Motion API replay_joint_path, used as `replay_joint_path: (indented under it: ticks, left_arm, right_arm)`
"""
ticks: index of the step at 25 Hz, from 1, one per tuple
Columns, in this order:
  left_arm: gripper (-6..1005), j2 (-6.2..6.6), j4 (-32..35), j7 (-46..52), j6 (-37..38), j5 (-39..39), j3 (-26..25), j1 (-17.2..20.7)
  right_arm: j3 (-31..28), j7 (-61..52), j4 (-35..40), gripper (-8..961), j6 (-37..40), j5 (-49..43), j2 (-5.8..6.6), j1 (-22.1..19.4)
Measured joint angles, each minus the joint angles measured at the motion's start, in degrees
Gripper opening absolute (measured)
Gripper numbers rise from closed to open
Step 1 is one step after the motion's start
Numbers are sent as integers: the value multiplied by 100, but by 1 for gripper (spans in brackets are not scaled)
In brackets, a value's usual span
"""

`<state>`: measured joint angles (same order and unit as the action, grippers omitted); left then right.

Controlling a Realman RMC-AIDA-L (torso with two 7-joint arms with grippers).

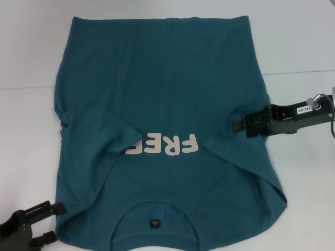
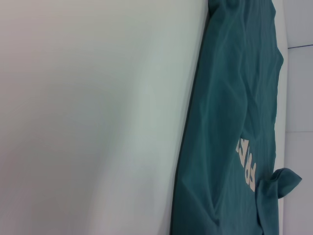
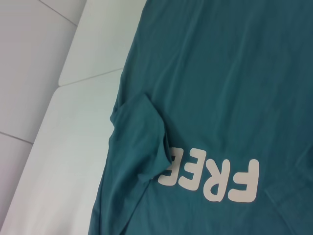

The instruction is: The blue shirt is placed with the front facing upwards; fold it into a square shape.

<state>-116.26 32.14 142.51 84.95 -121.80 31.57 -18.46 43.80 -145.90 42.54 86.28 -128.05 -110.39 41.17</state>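
The blue shirt [image 1: 157, 89] lies flat on the white table [image 1: 31, 63], front up, with its collar and dark tag [image 1: 155, 223] nearest me. The white "FREE" print [image 1: 167, 145] shows across the chest. The sleeve on my left [image 1: 104, 128] is folded inward and covers the end of the print. My right gripper [image 1: 239, 125] is raised over the shirt's right edge at sleeve height. My left gripper [image 1: 49, 224] is open and empty, just off the shirt's near left corner. The shirt also shows in the left wrist view [image 2: 230, 122] and the right wrist view [image 3: 220, 73].
The table has a seam line [image 1: 298, 72] on the right, and bare white surface runs along both sides of the shirt. The shirt's hem reaches close to the far edge.
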Motion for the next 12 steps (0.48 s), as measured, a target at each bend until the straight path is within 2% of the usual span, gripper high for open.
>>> replay_joint_path:
  ticks: [12]
  left_arm:
    - [909, 3, -400, -25, -271, 1, 134, -394]
  right_arm:
    - [-89, 19, -4, 609, 35, -1, -9, -47]
